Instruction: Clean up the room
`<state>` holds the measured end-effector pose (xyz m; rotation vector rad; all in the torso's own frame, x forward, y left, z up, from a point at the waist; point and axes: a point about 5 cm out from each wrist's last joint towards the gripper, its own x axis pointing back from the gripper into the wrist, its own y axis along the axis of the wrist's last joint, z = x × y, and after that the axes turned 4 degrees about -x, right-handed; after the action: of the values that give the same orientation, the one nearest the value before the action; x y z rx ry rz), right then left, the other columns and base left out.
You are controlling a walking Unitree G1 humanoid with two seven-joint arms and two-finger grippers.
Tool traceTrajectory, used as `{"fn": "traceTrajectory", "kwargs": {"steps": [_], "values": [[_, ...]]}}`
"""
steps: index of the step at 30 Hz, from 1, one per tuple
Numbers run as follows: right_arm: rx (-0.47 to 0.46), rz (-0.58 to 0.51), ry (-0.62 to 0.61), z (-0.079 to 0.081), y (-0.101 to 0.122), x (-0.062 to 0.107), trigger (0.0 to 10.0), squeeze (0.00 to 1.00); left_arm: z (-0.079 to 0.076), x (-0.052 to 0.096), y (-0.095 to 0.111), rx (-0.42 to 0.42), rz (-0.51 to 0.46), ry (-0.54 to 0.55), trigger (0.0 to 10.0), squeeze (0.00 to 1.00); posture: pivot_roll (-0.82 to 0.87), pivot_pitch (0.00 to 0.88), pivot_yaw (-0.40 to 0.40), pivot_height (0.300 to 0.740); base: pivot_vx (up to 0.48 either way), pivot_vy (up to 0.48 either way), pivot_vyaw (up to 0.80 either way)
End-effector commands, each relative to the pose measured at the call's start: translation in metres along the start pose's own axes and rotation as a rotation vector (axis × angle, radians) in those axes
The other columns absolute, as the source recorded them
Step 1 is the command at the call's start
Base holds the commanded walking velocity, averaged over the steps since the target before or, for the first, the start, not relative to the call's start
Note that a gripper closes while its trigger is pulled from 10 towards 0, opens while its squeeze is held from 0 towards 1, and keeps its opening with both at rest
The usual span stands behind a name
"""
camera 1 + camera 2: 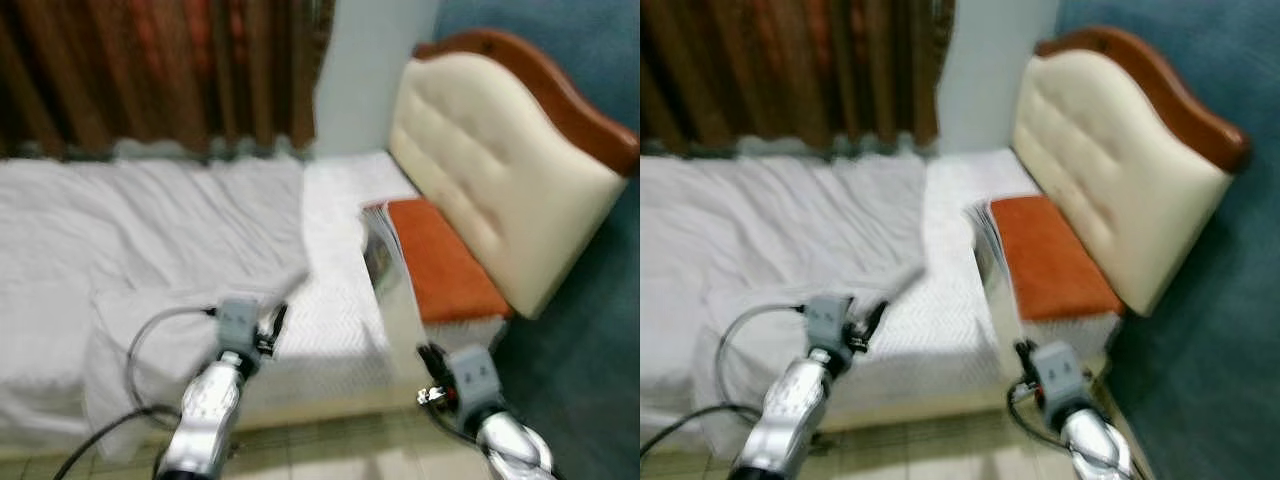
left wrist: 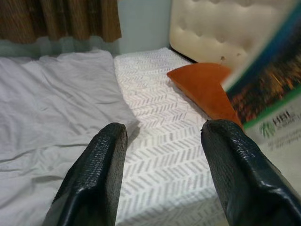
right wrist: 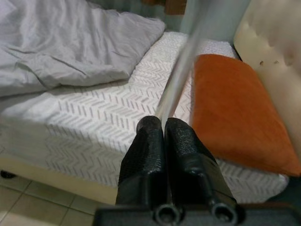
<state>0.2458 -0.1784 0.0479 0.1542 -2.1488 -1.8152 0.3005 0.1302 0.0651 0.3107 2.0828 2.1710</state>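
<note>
Right jaws (image 3: 163, 126) pinch thin glossy magazine (image 1: 385, 262) (edge-on) | left jaws (image 2: 162, 141) apart

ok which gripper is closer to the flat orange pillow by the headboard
Right. The right gripper, shut on a thin glossy magazine, sits just off the flat orange pillow. The left gripper hangs open farther off, over the mattress.

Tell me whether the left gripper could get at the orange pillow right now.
Probably not directly: the magazine, pinched upright in the right gripper, stands between the open left gripper and the orange pillow.
</note>
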Motion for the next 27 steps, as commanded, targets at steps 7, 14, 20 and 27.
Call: {"fn": "traceTrajectory", "kwargs": {"steps": [7,14,20,27], "values": [[-0.021,-0.015,0.023,-0.004,0.004,-0.005,0.0,0.00,-0.007,-0.002,-0.001,-0.060,0.012,0.041,10.0,0.00,-0.06,0.017,-0.017,0.740,0.000,-0.178,0.00],[-0.020,-0.013,0.054,0.000,0.004,-0.007,0.0,0.00,-0.010,-0.003,0.003,-0.011,-0.004,0.041,10.0,0.00,-0.05,0.017,-0.016,0.740,0.274,0.000,0.09],[-0.020,-0.006,0.072,0.001,0.005,-0.010,0.0,0.00,-0.010,-0.004,0.003,-0.013,-0.003,0.040,10.0,0.00,-0.05,0.012,-0.017,0.740,0.480,0.000,0.57],[-0.024,0.009,0.072,-0.003,0.003,-0.015,0.0,0.00,-0.004,-0.010,0.006,-0.032,0.005,-0.002,10.0,0.00,-0.05,0.001,-0.015,0.740,0.480,0.000,0.07]]}}
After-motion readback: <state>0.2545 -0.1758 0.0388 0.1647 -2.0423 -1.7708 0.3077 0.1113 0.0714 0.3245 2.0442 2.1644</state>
